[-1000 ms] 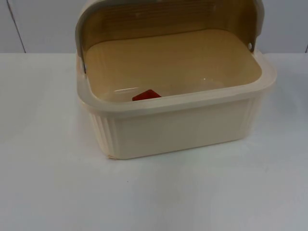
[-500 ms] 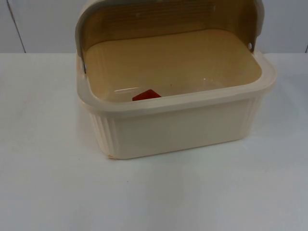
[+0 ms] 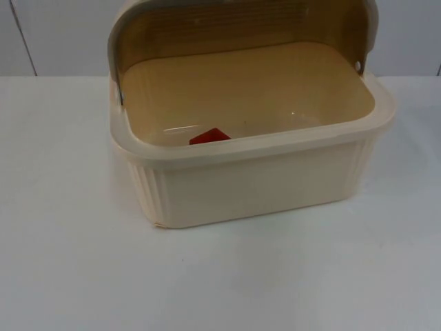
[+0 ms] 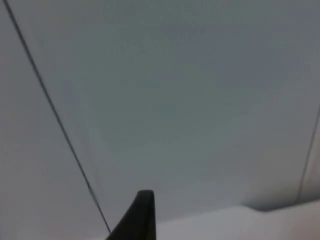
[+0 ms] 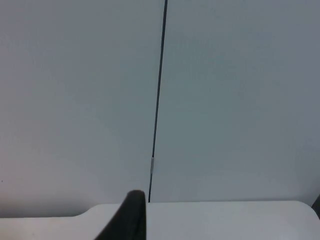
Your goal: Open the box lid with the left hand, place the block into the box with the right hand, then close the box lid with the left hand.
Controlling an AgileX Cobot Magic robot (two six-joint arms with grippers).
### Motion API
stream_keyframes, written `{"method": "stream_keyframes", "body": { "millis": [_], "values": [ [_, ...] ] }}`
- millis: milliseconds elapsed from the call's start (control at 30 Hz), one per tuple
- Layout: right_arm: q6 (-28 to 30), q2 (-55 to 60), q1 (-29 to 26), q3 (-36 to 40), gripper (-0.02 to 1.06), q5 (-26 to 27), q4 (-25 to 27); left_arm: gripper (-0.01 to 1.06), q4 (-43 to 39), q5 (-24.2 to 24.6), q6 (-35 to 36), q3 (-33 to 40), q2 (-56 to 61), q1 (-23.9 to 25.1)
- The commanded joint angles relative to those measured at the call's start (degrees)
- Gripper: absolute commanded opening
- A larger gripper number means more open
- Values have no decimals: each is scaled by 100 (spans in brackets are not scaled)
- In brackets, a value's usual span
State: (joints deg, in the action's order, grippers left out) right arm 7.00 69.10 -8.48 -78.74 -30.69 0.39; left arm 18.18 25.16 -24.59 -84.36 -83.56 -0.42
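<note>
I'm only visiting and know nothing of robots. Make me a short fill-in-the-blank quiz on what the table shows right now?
1. The cream box stands on the white table with its lid ____.
2. The block lying in the box is coloured ____.
3. The block lies partly hidden behind the box's ____ wall, the one nearest the camera.

Missing words: open; red; front

The box (image 3: 262, 186) is showing cream outer walls with vertical ribbing and a tan, yellowish inside. Its raised lid (image 3: 241, 27) is showing a brownish underside. The block (image 3: 209, 136) is red. The desk (image 3: 83, 276) is white, the partition wall (image 3: 62, 34) grey.
</note>
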Motion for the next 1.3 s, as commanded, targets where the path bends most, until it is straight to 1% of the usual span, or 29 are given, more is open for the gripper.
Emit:
{"method": "stream_keyframes", "body": {
  "millis": [0,33,133,167,200,233,300,333,367,433,533,567,600,667,833,933,1033,1067,1133,1267],
  "values": [
    [-9,34,-27,-50,105,-11,0,105,54,-19,-192,-457,-264,-89],
    [-9,49,-27,-50,105,-11,12,105,54,-19,-257,-577,-344,-103],
    [-9,59,-27,-50,105,-44,12,105,54,-19,-951,-1174,-775,-334],
    [-9,59,-27,-50,105,-44,12,105,54,-19,-951,-1174,-775,-334],
    [-9,59,-27,-50,105,-44,12,105,54,-19,-1446,-1394,-996,-497],
    [-9,59,-27,-50,105,-44,12,105,54,-19,-1798,-1538,-1116,-588],
    [-9,59,-27,-50,105,-55,12,105,54,-19,-2248,-1720,-1327,-750],
    [-9,59,-27,-50,105,-55,12,105,54,-92,-2704,-1850,-1503,-895],
    [-9,59,-27,-50,105,-55,12,105,54,-92,-2704,-1850,-1503,-895],
    [-9,59,-27,-50,105,-55,12,105,54,-185,-3265,-2003,-1758,-1104],
    [-9,59,-27,-50,105,-55,12,105,32,-197,-4199,-2103,-2066,-1425],
    [-9,59,-27,-50,105,-55,12,105,32,-197,-4199,-2103,-2066,-1425],
    [-9,59,-27,-50,105,-69,12,105,32,-197,-4494,-2103,-2157,-1535],
    [-9,59,-27,-50,105,-81,12,105,32,-208,-4865,-2103,-2316,-1740],
    [-9,59,-27,-50,105,-91,12,105,32,-365,-5126,-2103,-2536,-2077],
    [-9,59,-27,-50,105,-91,12,105,49,-344,-5174,-2103,-2620,-2158],
    [-9,59,-27,-50,105,-91,12,105,306,30,-5174,-2103,-2701,-2157],
    [-9,59,-27,-50,105,-91,12,105,306,30,-5174,-2103,-2701,-2157],
    [-9,59,-27,-50,105,-90,23,104,351,304,-5174,-2103,-2757,-2147],
    [-9,59,-15,-50,105,-93,35,100,487,461,-5186,-2103,-2785,-2147]
  ]
}}
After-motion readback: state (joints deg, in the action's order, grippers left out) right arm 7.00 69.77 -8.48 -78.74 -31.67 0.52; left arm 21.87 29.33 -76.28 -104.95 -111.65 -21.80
